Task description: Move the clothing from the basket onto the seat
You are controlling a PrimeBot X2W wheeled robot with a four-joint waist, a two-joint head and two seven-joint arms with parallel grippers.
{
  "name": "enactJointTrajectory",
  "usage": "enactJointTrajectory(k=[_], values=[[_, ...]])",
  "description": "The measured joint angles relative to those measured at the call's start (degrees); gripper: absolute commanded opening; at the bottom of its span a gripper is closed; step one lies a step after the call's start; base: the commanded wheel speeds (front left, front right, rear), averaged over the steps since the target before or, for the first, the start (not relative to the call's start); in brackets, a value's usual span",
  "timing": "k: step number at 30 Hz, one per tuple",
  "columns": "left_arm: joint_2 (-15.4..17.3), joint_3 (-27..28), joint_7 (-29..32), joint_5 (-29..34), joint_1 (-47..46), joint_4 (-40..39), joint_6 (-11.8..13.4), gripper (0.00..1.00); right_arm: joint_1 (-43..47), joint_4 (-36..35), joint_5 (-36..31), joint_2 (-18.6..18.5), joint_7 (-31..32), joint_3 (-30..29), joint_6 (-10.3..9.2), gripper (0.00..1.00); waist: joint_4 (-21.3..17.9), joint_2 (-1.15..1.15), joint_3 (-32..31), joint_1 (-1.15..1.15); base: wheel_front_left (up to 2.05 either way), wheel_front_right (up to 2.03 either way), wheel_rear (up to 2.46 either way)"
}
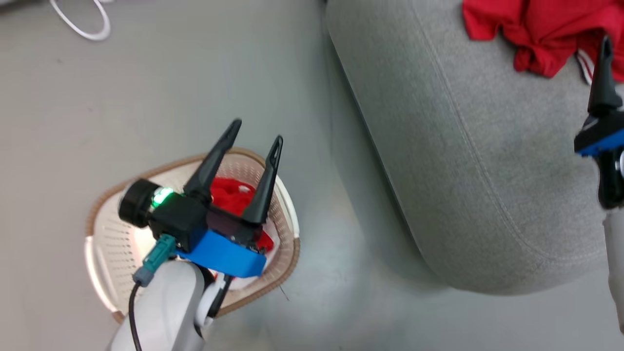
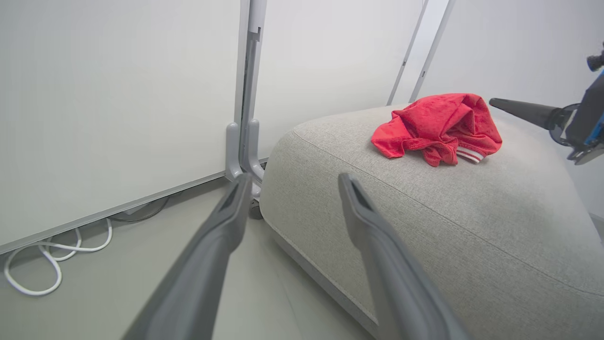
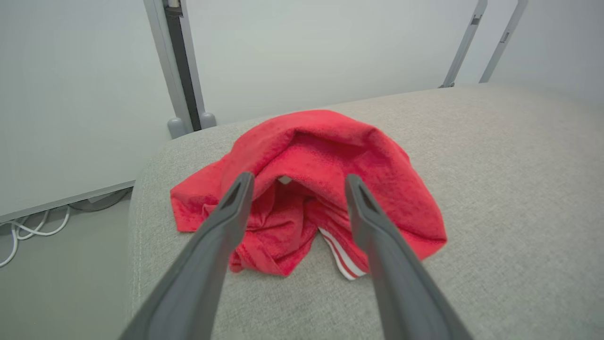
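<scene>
A thin white cable (image 1: 80, 27) loops on the pale grey floor (image 1: 204, 73) at the far left, below a white wall panel (image 2: 118, 94) held by a grey metal post (image 2: 245, 118). Nearer the robot, the cream perforated plastic laundry basket (image 1: 112, 229) with its brown woven-look rim stands on the floor, and inside it lies a crumpled soft red fabric garment (image 1: 229, 192), partly hidden by the arm. The left pincer (image 1: 257, 130) hangs over the basket with its two long dark fingers spread wide and nothing between them; in its wrist view the fingers point towards the post and the near corner of the seat. To the right, apart from the basket across a strip of bare floor, is the large grey fabric-upholstered seat (image 1: 463, 170) with rounded edges and a stitched seam. On its top, towards the far side, rests a second red garment (image 3: 330, 156), bunched into a heap, with a bit of thin white-striped trim (image 3: 342, 259) showing at its near edge. The right pincer (image 3: 297, 178) is over the seat just before this heap, fingers spread apart and gripping nothing, its tips at either side of a fold in the cloth; whether they touch the fabric cannot be told
</scene>
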Motion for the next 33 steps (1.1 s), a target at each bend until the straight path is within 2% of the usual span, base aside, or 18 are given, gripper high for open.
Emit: enactJointTrajectory(k=[4, 16, 24, 33], values=[[-2.4, 2.2, 0.0, -0.3, 3.8, 1.7, 0.0, 1.00, 6.8, -4.8, -0.3, 0.2, 0.0, 0.2, 0.00, 1.00, 1.9, 0.00, -5.2, -0.01, 0.00, 0.00, 0.00], [-5.7, 9.7, 0.0, -0.4, 15.3, 4.6, -0.3, 1.00, 25.8, -18.4, -1.0, 5.5, 1.7, -0.2, 0.00, 1.00, 7.6, 0.00, -20.0, -0.02, 0.00, 0.00, 0.00], [-6.4, 12.6, 0.0, -0.5, 18.3, 6.2, -0.3, 1.00, 35.4, -27.8, -3.5, 9.1, 5.1, -0.5, 0.00, 1.00, 13.0, 0.00, -25.5, -0.02, 0.00, 0.00, 0.00], [-6.3, 14.3, 0.0, -0.9, 19.7, 8.9, -0.3, 1.00, 42.6, -33.7, -3.4, 12.0, 7.7, 2.8, 0.00, 1.00, 17.9, 0.00, -29.6, -0.01, 0.00, 0.00, 0.00]])
